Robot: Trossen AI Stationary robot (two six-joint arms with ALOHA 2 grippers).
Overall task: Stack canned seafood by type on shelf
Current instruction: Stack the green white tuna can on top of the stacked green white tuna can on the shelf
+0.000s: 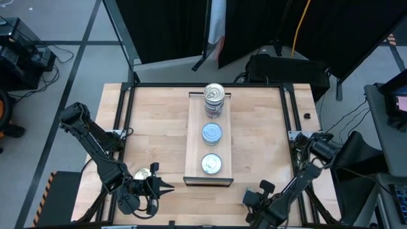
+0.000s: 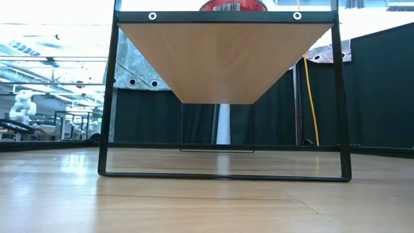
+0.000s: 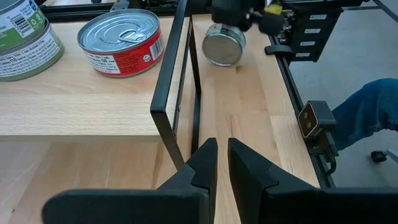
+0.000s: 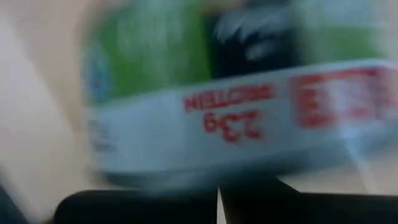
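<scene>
Left gripper [image 1: 166, 187] dark, fingers nearly pressed together, empty, near-left of the table, right gripper [image 1: 249, 198] shut at a green-labelled tin [image 4: 217, 118], light-wood shelf [image 1: 194, 143] between them, round metal cans [image 1: 212, 133] in a row.

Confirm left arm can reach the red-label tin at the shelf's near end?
Probably yes. The red-label tin sits uncovered near the left gripper, nothing between. But the gripper is low beside the shelf frame, so it must lift first.

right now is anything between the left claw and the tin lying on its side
Nothing visible. Bare table runs from the left claw to the tin; the shelf's black frame stands just beside that line.
</scene>
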